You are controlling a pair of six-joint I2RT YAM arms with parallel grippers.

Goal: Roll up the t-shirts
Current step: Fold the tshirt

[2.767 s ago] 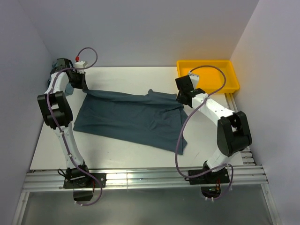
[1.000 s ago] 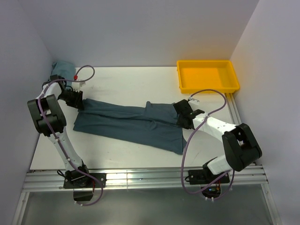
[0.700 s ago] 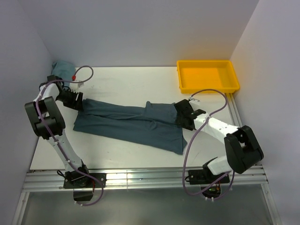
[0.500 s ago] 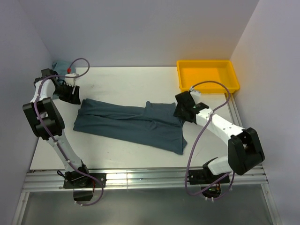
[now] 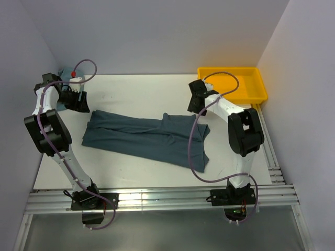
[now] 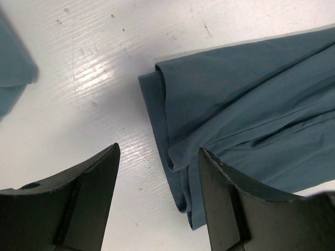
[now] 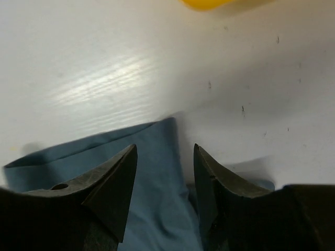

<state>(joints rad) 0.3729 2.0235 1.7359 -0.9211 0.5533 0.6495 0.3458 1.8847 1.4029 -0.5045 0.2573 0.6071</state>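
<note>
Top external view shows one yellow rectangular plastic tray [image 5: 260, 95] at the far right corner of the white table [image 5: 146, 94]; inside its rim only plain yellow floor shows, and no cloth lies in it. There are two pieces of fabric on the table. The first is the dark slate-blue cotton t-shirt [image 5: 152, 136], folded lengthwise into a long band that lies flat across the middle, running from the left side to a wider, doubled end near the right. It is well apart from the tray. The second is a lighter teal-blue bunched cloth [image 5: 63, 74] in the far left corner, beside the left arm. Two arms reach out from the near edge. The left gripper [image 5: 78, 102] hangs just beyond the shirt's far left end; in the left wrist view its fingers [image 6: 89, 193] stand spread, with nothing between them, over the hemmed edge of the t-shirt [image 6: 251, 104], and an edge of the teal cloth [image 6: 10, 68] shows at the left. The right gripper [image 5: 195, 106] sits over the shirt's far right corner, between shirt and tray. In the right wrist view its fingers [image 7: 115, 183] are likewise spread and grip nothing, above a corner of the t-shirt [image 7: 152, 146], with a blurred bit of the tray [image 7: 207, 3] at the top edge.
</note>
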